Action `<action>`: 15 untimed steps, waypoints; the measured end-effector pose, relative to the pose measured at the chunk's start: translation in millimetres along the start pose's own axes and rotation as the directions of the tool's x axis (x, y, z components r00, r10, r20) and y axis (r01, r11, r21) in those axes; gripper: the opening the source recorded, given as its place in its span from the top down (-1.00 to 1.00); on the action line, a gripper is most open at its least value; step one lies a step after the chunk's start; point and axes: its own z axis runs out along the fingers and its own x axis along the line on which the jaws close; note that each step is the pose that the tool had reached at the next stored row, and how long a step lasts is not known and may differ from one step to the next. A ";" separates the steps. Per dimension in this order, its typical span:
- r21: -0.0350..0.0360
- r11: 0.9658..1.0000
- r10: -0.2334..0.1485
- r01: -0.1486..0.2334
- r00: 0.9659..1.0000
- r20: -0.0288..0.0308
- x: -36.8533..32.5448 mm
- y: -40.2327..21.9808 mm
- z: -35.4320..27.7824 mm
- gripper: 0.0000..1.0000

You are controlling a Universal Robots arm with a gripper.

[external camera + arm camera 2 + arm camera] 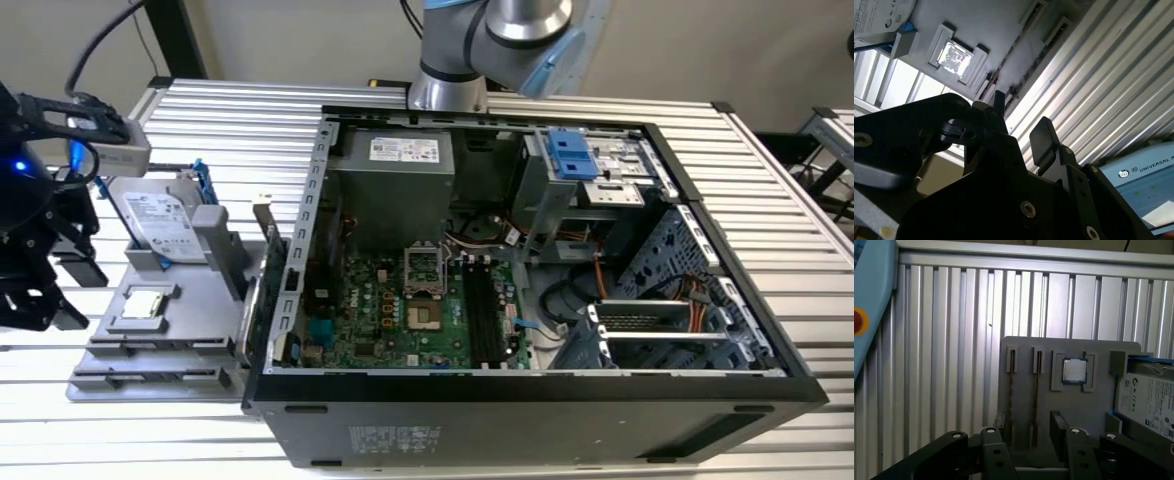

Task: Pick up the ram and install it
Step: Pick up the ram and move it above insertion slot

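Observation:
Two ram sticks stand on edge in the slots of a grey holder point(1094, 347); they show as thin dark strips, one ram stick point(1012, 390) beside the other point(1037, 390). In the second wrist view a ram stick point(1019, 45) runs slantwise. My gripper point(1026, 442) is open, with nothing between its black fingers point(1060, 432), and it hovers near the sticks' ends without touching them. In the exterior view the gripper point(60, 290) hangs at the holder's point(200, 330) left edge. The motherboard's memory slots point(487, 315) lie inside the open computer case point(534, 400).
On the holder sit a square silver processor chip point(1074, 371) and a silver hard drive point(1149, 395) in a blue frame. The ribbed metal table point(944, 365) carries everything. The arm's base point(447, 90) stands behind the case. A light-blue pendant point(871, 300) lies at the table's side.

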 end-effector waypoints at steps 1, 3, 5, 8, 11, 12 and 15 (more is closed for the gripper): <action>0.001 1.000 0.000 0.000 1.000 0.000 0.1 0.0 1.8 -1.00; 0.002 1.000 0.000 0.000 1.000 -0.001 0.1 -0.1 5.4 -1.00; 0.003 1.000 0.000 0.000 1.000 -0.001 0.2 -0.2 9.1 -1.00; 0.004 1.000 0.001 -0.001 1.000 -0.002 0.4 -0.3 14.5 -1.00; 0.005 1.000 0.002 -0.002 1.000 -0.004 0.5 -0.4 20.1 -1.00; 0.006 1.000 0.003 -0.003 1.000 -0.004 0.5 -0.5 22.0 -1.00; 0.007 1.000 0.005 -0.005 1.000 -0.006 0.6 -0.6 27.3 -1.00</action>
